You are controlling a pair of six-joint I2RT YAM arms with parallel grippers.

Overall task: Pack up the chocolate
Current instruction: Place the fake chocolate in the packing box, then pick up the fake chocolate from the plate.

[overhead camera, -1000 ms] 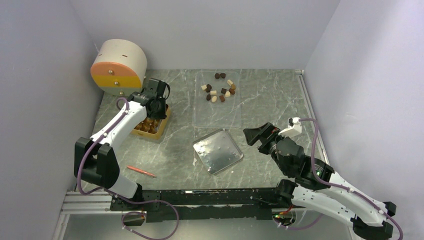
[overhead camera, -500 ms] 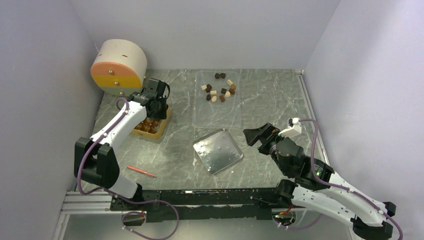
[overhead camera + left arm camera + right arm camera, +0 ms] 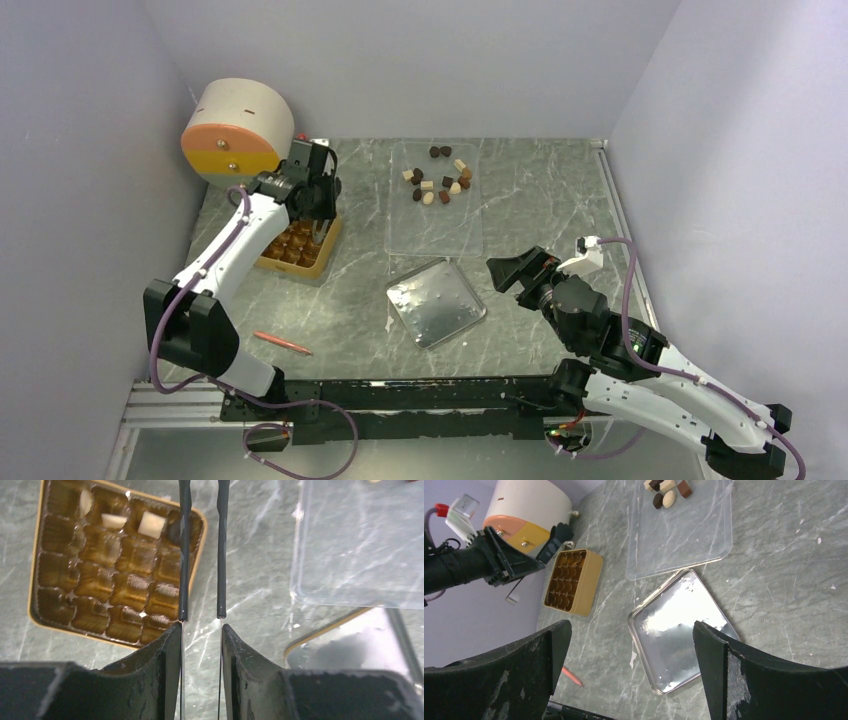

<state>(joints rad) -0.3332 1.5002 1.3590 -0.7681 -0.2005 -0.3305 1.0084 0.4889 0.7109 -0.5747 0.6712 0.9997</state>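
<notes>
The chocolate, dark, mid-brown and cream pieces, lies in a loose cluster (image 3: 440,180) on the far end of a clear plastic sheet (image 3: 435,230); some show in the right wrist view (image 3: 667,489). The golden-tan compartment box (image 3: 295,248) holds three cream pieces (image 3: 150,524) in its end row; most cells are empty. My left gripper (image 3: 318,205) hovers over the box's far right corner, its jaws (image 3: 201,627) a little apart with nothing between them, two thin black rods running out from them. My right gripper (image 3: 515,270) is wide open and empty (image 3: 631,665) above the table's right side.
A shiny metal tray (image 3: 436,301) lies mid-table, also in the right wrist view (image 3: 684,640). A red-orange pen (image 3: 282,343) lies near front left. A round cream, orange and yellow drawer unit (image 3: 238,133) stands at the back left. Walls close in on three sides.
My left gripper has lifted off the box and moved toward the back, uncovering more of the box. The right arm has not moved.
</notes>
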